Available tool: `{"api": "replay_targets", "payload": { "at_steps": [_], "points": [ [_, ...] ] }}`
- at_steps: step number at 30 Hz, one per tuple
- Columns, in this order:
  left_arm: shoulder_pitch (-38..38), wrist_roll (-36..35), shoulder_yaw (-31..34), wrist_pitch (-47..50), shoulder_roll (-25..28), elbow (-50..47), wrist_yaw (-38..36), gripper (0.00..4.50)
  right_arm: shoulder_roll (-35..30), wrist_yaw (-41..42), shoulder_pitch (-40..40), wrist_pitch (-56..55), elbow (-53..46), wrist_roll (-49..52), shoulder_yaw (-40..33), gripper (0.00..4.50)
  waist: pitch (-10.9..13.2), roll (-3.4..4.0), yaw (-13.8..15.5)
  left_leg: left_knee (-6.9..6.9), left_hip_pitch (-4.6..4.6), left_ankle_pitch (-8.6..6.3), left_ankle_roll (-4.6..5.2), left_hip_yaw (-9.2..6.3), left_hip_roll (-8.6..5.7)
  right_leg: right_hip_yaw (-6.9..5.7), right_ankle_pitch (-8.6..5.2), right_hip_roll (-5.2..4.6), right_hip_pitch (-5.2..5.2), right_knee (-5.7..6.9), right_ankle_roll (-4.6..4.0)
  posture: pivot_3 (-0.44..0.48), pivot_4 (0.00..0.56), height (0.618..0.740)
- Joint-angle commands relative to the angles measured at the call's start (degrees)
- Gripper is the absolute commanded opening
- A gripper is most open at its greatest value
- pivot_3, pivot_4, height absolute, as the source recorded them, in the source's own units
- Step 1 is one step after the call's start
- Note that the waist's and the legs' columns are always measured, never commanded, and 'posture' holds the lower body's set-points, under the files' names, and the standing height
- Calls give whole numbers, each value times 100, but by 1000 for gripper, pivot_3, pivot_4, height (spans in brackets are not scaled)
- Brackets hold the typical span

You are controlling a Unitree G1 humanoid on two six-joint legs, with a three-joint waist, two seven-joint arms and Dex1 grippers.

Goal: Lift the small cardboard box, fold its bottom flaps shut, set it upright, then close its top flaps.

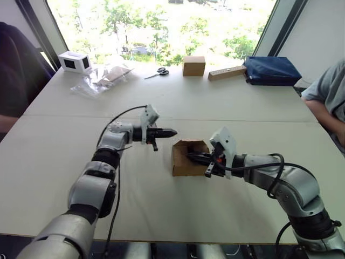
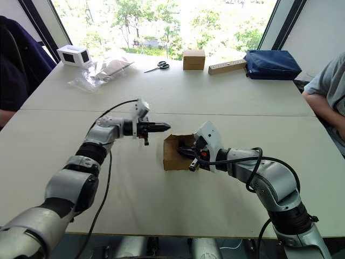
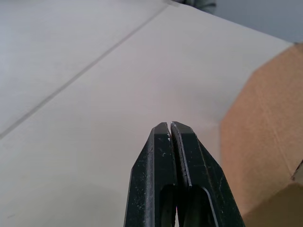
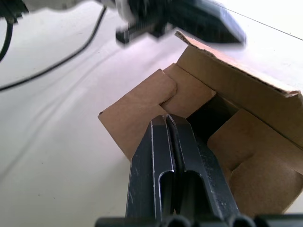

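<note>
Cardboard flaps [image 4: 156, 97] half folded, so press your closed right claw [image 1: 190, 156] inward gently while the closed left claw [image 1: 173, 131] moves clear of the small cardboard box [image 1: 182, 162].

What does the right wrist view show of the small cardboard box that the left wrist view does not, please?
The right wrist view looks into the small cardboard box: folded flaps overlap around a dark gap, and the right tool, fingers pressed together, points at them. The left tool sits blurred beyond the box's raised edge. The left wrist view gives one plain outer panel of the box beside the shut left tool, plus the bare table with a seam line. Both show brown corrugated cardboard and pale tabletop.
</note>
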Motion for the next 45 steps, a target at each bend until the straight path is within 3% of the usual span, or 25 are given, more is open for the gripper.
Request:
{"api": "replay_targets", "payload": {
  "at_steps": [1, 10, 15, 19, 31, 35, 41, 45],
  "points": [
    [161, -258, 98, 387, 344, -1195, -219, 52, 5, 79, -25, -70, -149, 43, -133, 0, 0, 0, 1, 0, -1, 0, 0, 0, 1, 0, 0, 0, 0, 0, 0, 0, 150, 740],
    [2068, -1297, -102, 2760, 1204, -5152, -377, 52, 49, 171, 5, -133, -128, 10, -110, 0, -1, 3, -3, 0, 1, 1, -1, 3, 2, 3, 0, -8, 1, 3, -1, 0, 150, 740],
    [2794, -1672, -218, 3327, 1155, -6247, 61, 52, 65, 190, 23, -127, -121, -1, -120, 0, -1, 3, 21, 0, 7, 1, -1, 3, 2, 3, -1, -10, 6, 2, -2, 0, 150, 740],
    [2977, -1624, -536, 3229, 936, -6480, 310, 52, 31, 221, 58, -127, -104, -8, -150, 0, -1, 3, 44, 1, 8, 1, -1, 3, -1, 3, -4, -10, 11, -1, -6, 0, 150, 740],
    [2929, -1316, -1037, 2657, 747, -5991, 614, 52, 21, 217, 61, -87, -193, 22, -200, 0, -1, 4, 28, -1, 12, 0, -1, 4, 1, 4, -9, -3, 10, -1, -16, 0, 150, 740],
    [2943, -1173, -1169, 2425, 727, -5832, 619, 52, -231, 623, -180, -33, -347, 520, -674, 0, -1, 4, 44, 0, 12, 1, -1, 3, 0, 4, -10, -6, 12, -2, -18, 0, 150, 740],
    [2902, -1201, -1194, 2363, 696, -5786, 657, 52, -133, 561, -1082, -104, 511, 708, -1185, 0, -1, 4, 34, 0, 17, 0, -1, 3, 0, 4, -11, -8, 18, -4, -20, 0, 150, 740],
    [2891, -1191, -1185, 2298, 698, -5725, 683, 52, -243, 541, -1437, -732, 1340, -411, -440, 0, -1, 4, 35, 0, 18, 0, -1, 4, 0, 3, -11, -8, 18, -4, -20, 0, 150, 740]
  ]
}}
